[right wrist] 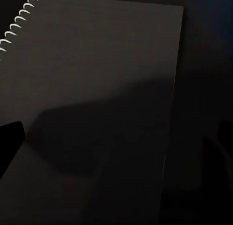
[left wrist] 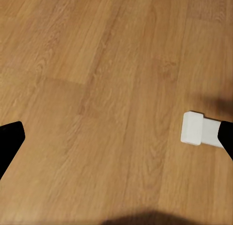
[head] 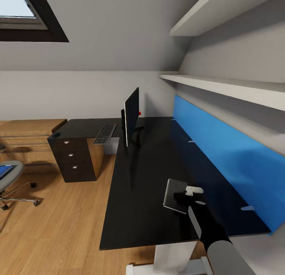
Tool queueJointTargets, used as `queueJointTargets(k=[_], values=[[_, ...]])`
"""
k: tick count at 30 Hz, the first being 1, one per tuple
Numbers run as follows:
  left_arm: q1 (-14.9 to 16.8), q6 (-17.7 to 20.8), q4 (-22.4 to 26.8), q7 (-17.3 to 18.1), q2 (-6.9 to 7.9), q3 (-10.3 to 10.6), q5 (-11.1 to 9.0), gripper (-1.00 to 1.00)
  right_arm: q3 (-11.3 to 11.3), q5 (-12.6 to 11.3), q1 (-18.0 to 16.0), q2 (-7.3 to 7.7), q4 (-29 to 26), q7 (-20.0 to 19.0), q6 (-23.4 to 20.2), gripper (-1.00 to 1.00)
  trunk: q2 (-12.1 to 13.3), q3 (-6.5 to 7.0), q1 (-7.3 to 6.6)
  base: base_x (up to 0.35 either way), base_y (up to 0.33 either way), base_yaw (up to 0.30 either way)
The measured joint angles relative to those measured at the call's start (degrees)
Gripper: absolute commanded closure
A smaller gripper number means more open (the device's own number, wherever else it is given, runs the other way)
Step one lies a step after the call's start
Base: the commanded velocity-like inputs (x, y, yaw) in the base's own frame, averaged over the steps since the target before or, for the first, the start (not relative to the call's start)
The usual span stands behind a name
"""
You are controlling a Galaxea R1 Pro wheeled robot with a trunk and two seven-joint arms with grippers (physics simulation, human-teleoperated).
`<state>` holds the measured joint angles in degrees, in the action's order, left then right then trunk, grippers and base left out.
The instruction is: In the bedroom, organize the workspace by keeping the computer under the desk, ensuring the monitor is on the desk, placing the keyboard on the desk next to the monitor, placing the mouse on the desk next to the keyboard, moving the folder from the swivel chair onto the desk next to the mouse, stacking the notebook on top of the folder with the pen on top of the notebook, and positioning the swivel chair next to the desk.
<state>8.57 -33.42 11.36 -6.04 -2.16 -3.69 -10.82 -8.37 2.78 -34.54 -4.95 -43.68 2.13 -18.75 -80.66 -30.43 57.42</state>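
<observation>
The right tool (head: pixel 189 195) hovers over the notebook (head: pixel 175 195), fingers spread, near the worktop (head: pixel 146 180) front edge. Left tool (left wrist: pixel 116 137): spread above open floor (left wrist: pixel 97 64).

swivel chair (head: pixel 10 180): cut by left edge | notebook (head: pixel 174 195): partly behind right gripper (head: pixel 189 195)

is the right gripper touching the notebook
Cannot tell. In the head view the right gripper overlaps the notebook; no view shows contact or gap plainly.
</observation>
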Motion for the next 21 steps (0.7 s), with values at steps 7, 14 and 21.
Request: queueJointTargets(k=[7, 14, 21], values=[[0.0, 0.0, 0.0, 0.0, 0.0, 0.0, 0.0, -1.0, 0.0, 0.0, 0.0, 0.0, 0.0, 0.0, 0.0, -1.0, 0.0, 0.0, 0.0, -0.001, 0.0, 0.0], [0.0, 0.0, 0.0, 0.0, 0.0, 0.0, 0.0, -1.0, 0.0, 0.0, 0.0, 0.0, 0.0, 0.0, 0.0, -1.0, 0.0, 0.0, 0.0, 0.0, 0.0, 0.0], [0.0, 0.0, 0.0, 0.0, 0.0, 0.0, 0.0, -1.0, 0.0, -0.1, 0.0, 0.0, 0.0, 0.0, -0.1, -1.0, 0.0, 0.0, 0.0, 0.0, 0.0, 0.0]])
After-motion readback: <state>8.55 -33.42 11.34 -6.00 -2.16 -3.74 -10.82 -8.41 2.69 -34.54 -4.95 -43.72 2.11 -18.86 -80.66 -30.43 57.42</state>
